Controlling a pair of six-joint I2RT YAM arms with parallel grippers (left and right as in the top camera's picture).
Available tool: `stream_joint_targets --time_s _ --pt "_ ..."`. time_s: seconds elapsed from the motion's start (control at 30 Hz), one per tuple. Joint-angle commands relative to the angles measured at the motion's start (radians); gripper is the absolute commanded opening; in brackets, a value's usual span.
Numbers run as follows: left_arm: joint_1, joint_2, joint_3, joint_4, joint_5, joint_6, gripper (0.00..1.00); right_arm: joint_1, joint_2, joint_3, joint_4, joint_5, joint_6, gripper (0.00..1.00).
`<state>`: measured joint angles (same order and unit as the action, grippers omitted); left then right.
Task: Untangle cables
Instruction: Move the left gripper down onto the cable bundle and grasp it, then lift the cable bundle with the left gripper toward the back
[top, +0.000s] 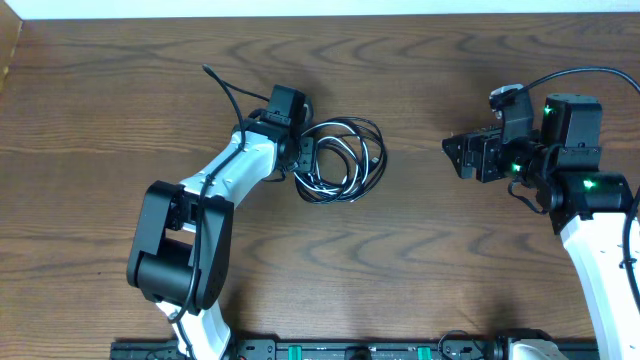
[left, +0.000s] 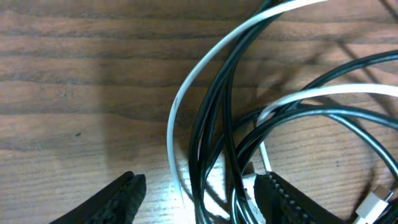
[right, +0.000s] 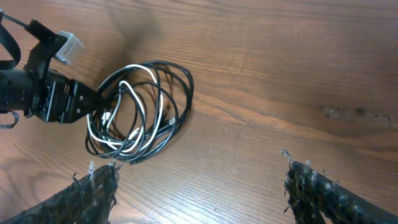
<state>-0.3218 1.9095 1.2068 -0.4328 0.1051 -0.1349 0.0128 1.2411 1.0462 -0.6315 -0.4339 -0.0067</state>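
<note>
Well, the wooden counter is bare apart from the two arms and one heap of cord. The left arm reaches in toward the middle, while the right arm hangs back at its own side.

The cables lie in a single loose coil near the centre, still looped through one another. The left hand sits low at the coil's left edge with its jaws apart, and several strands run between them. The right hand is spread wide, well apart from the coil, holding nothing.

I'd say this is the first grab, with no cord drawn out yet. Next the left hand needs to close on one strand, not the bunch. The right hand probably has to come across and pin or pull the far side.

What's awkward is the crowding. The black cords cross tight against the white cord right where the jaws would meet. A small white plug lies off to one side and could catch in a loop.
</note>
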Motion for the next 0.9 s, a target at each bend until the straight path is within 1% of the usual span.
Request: stream_joint_targets --time_s 0.0,0.03,0.17,0.27,0.33,0.4,0.5,0.53,0.67,0.77,0.87 --pt "0.002 0.038 0.003 0.018 -0.009 -0.01 0.56 0.008 0.003 0.021 0.0 0.017 0.014 0.84" --pt "0.001 0.047 0.003 0.02 -0.009 -0.01 0.53 0.008 0.003 0.021 0.0 0.017 0.014 0.84" --pt "0.0 0.073 0.003 0.013 -0.009 -0.01 0.46 0.008 0.003 0.021 0.002 0.021 0.014 0.84" --pt "-0.007 0.088 0.003 0.005 -0.008 -0.01 0.43 0.008 0.003 0.021 0.008 0.028 0.014 0.85" --pt "-0.015 0.096 0.003 0.0 -0.009 -0.009 0.4 0.008 0.003 0.021 0.011 0.035 0.014 0.85" --pt "-0.024 0.101 0.0 0.0 -0.009 -0.009 0.33 0.008 0.003 0.021 0.012 0.04 0.014 0.85" --pt "-0.037 0.104 -0.002 0.0 -0.009 -0.009 0.19 0.008 0.003 0.021 0.011 0.039 0.014 0.85" --pt "-0.04 0.103 -0.001 0.001 -0.009 -0.009 0.08 0.008 0.003 0.021 0.011 0.039 0.014 0.85" --pt "-0.042 0.082 0.015 0.001 -0.009 -0.01 0.07 0.008 0.003 0.021 0.016 0.039 0.014 0.85" --pt "-0.042 0.022 0.04 0.001 -0.009 -0.014 0.08 0.009 0.003 0.021 0.036 0.039 0.014 0.85" --pt "-0.042 -0.079 0.063 0.005 -0.008 -0.072 0.07 0.009 0.003 0.021 0.067 0.039 0.034 0.85"
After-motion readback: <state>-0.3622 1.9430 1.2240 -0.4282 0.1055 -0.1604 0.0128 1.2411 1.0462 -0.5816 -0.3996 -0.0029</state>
